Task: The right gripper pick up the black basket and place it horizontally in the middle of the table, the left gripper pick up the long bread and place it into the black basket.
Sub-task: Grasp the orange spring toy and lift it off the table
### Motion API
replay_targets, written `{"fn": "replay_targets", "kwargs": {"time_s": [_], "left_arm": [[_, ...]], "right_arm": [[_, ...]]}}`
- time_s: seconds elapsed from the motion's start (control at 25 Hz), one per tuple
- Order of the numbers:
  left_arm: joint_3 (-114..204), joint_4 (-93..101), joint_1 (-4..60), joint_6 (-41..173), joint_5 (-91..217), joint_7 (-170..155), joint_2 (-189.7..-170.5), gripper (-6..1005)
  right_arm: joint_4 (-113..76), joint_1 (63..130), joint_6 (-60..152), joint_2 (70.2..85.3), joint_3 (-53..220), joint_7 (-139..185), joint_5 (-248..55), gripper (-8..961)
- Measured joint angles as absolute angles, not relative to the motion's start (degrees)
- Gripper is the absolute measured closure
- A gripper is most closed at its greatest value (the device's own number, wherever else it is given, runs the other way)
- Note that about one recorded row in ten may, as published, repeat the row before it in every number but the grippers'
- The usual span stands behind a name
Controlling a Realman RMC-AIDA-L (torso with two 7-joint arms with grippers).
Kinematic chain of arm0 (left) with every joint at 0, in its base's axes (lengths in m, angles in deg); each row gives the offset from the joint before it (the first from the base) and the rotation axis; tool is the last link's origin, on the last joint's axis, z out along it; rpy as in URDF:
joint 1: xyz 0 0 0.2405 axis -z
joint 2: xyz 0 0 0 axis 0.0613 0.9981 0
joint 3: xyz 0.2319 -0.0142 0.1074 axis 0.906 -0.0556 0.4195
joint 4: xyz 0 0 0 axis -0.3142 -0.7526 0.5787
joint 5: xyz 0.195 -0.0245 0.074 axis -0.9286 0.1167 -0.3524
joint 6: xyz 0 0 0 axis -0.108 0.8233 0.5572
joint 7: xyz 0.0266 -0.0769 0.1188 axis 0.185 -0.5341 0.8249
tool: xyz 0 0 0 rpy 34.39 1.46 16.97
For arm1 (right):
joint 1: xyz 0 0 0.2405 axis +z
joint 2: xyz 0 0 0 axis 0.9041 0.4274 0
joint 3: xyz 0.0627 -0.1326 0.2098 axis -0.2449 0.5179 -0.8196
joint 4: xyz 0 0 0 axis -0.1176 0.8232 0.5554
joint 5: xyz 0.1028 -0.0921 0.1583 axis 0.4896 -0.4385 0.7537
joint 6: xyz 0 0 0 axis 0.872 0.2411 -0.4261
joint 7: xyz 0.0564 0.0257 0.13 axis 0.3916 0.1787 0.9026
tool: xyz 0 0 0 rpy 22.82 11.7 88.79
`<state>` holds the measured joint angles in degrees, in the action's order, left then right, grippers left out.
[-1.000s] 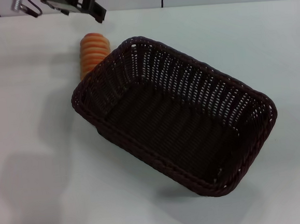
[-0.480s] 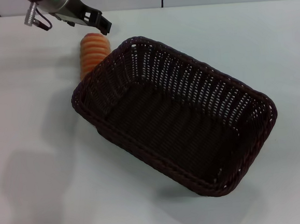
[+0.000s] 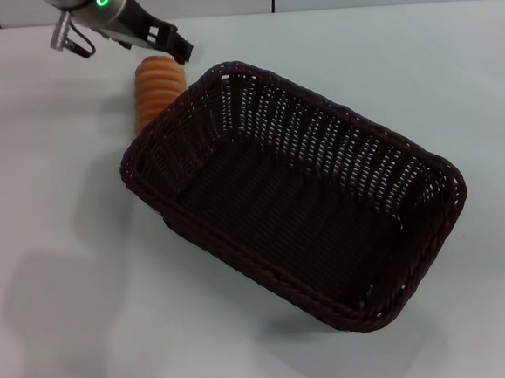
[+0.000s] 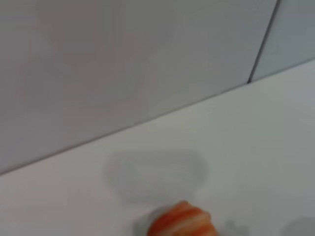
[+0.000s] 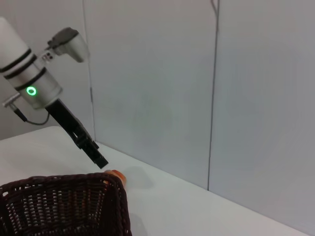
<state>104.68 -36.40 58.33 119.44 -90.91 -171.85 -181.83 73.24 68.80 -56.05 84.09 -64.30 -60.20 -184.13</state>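
The black basket (image 3: 293, 193) rests on the table (image 3: 57, 257) with its opening facing up and its long axis running diagonally across the head view; it serves here as the reference for all positions. The long bread (image 3: 153, 92) lies on the table just outside the basket's far-left corner, touching or nearly touching the braided rim, with part of its length hidden behind that rim. The left gripper (image 3: 176, 50) hangs above the far end of the bread, on the side of the bread away from the basket, its dark fingers angled down toward the loaf; a green ring light glows on the silver wrist joint behind it. Whether its fingers are spread or closed cannot be told from these views, and nothing is seen held in them. In the right wrist view the left gripper (image 5: 93, 155) appears above the basket corner (image 5: 64, 206), with the bread end (image 5: 117, 177) showing just beyond the rim. The left wrist view shows only one bread end (image 4: 183, 222) on the table. The right gripper does not appear in any view.
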Motion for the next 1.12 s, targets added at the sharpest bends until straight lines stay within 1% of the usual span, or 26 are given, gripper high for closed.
{"fn": "replay_targets", "kwargs": {"time_s": [0.16, 0.72, 0.88, 1.12], "left_arm": [[105.0, -32.7, 59.2, 118.7, -90.9, -171.7, -181.84, 142], [105.2, -29.6, 58.0, 117.0, -90.9, -171.4, -182.35, 140], [105.2, -30.2, 56.8, 117.2, -90.9, -171.3, -182.45, 140], [105.1, -30.7, 55.2, 117.7, -90.9, -171.3, -181.92, 141]], "right_arm": [[73.8, 69.0, -56.0, 84.27, -64.5, -60.1, -184.0, 619], [76.4, 69.3, -56.0, 84.52, -64.1, -60.1, -182.9, 619], [76.0, 68.3, -54.4, 84.68, -68.8, -60.2, -179.1, 619], [71.9, 65.1, -50.0, 84.97, -78.6, -61.7, -171.0, 619]]}}
